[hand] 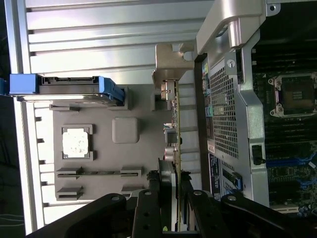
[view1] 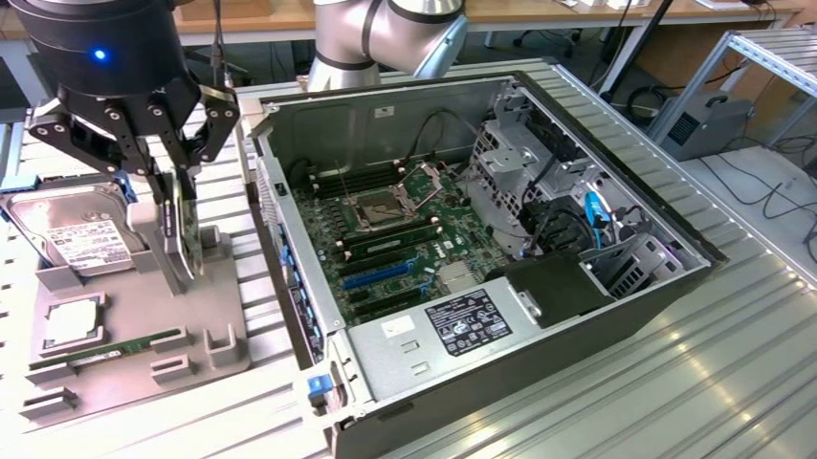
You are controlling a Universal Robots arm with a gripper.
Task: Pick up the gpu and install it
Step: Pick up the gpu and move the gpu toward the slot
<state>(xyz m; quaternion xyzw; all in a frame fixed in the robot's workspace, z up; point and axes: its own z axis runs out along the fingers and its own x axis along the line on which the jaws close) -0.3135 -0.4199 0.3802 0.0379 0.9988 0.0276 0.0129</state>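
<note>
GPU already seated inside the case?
No, the gpu stands on edge on the gray tray, outside the open case, with the hand at it.

Your work surface is a ribbed silver aluminium table top (view1: 715,382), built from long parallel profiles with narrow grooves between them. Light reflects off it as soft bright streaks toward the exterior view's right. Beyond its far edge, locate a light-brown wooden desk top (view1: 562,13) running across the back of the room, with dark furniture legs (view1: 549,40) beneath it. At the exterior view's right, a silver aluminium-profile frame (view1: 772,57) stands on a pale grey floor (view1: 747,163). A grey box-shaped unit (view1: 710,122) sits on that floor, and black cables (view1: 766,196) trail just beside it.
</note>
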